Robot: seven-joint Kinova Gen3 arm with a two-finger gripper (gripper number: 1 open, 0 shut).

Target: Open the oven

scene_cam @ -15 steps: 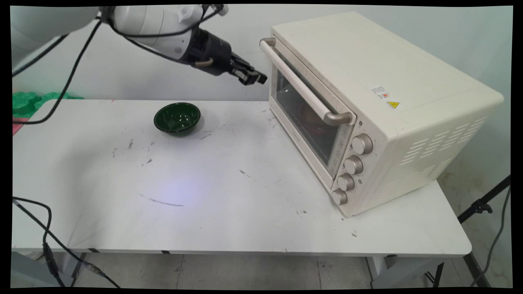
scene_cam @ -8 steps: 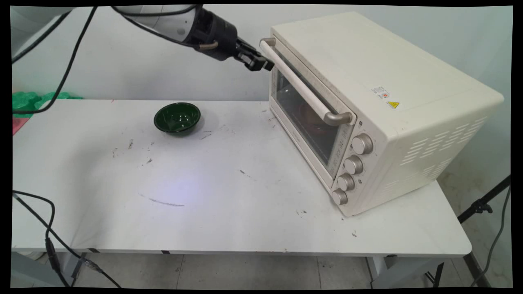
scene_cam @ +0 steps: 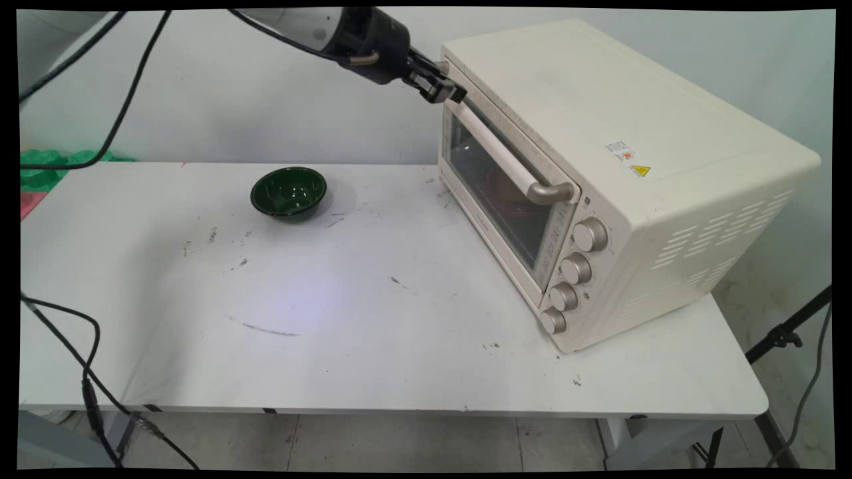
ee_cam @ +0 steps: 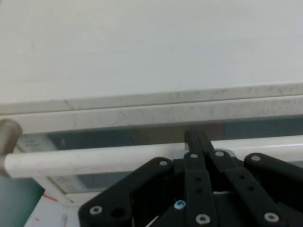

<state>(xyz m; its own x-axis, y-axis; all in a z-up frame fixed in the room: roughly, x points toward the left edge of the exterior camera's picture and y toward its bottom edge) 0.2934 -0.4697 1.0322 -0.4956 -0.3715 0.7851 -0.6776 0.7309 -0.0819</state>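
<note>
A cream toaster oven (scene_cam: 599, 120) stands on the right of the white table (scene_cam: 373, 313) with its door closed. My gripper (scene_cam: 447, 92) is at the far end of the door handle (scene_cam: 500, 154), near the oven's top edge. In the hand view the two fingers (ee_cam: 193, 142) are pressed together and shut. They reach just past the white handle bar (ee_cam: 94, 158) towards the door's top rim, and hold nothing. Something reddish (scene_cam: 511, 189) shows dimly through the door glass. A dark green bowl (scene_cam: 288, 191) sits empty, well to the left of the oven.
Four knobs (scene_cam: 574, 269) run down the oven's front right side. Black cables (scene_cam: 86, 392) hang at the table's left edge. Green and red items (scene_cam: 40, 166) lie beyond the table's far left corner. A black stand (scene_cam: 785, 336) is on the floor at the right.
The gripper has moved up and to the right, from the air left of the oven to the far end of the door handle. Bowl and oven have not moved.
</note>
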